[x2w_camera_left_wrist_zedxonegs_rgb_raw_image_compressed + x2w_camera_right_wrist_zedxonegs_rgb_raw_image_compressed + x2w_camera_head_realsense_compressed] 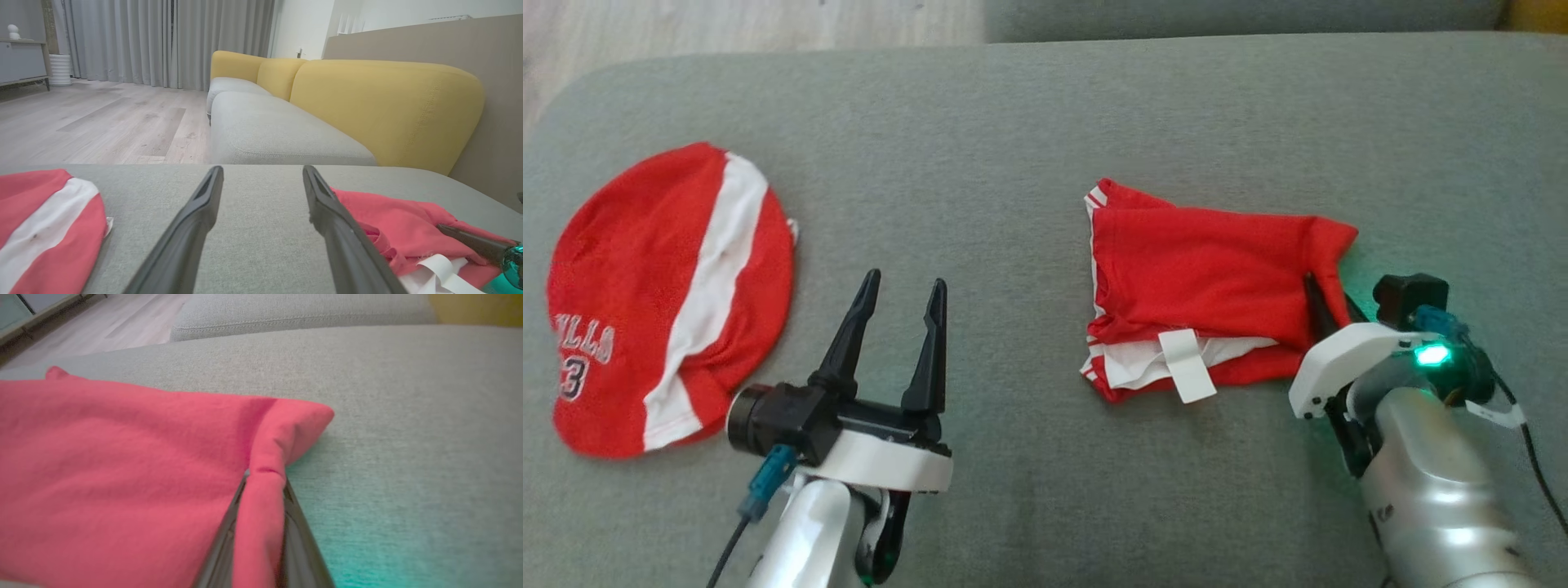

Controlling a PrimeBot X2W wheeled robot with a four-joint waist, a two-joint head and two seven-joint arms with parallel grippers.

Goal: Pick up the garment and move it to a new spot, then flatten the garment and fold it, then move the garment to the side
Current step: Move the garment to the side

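At the right wrist, the right hand (264, 482) pinches the folded garment (122, 457).

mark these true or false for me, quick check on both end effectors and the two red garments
1. The right end effector is shut on a fold of the folded red garment. True.
2. The left end effector holds the striped red jersey. False: it is open and empty, apart from the jersey.
3. The two garments overlap. False: bare grey cushion lies between them.
4. A white tag shows at the folded red garment's near edge. True.
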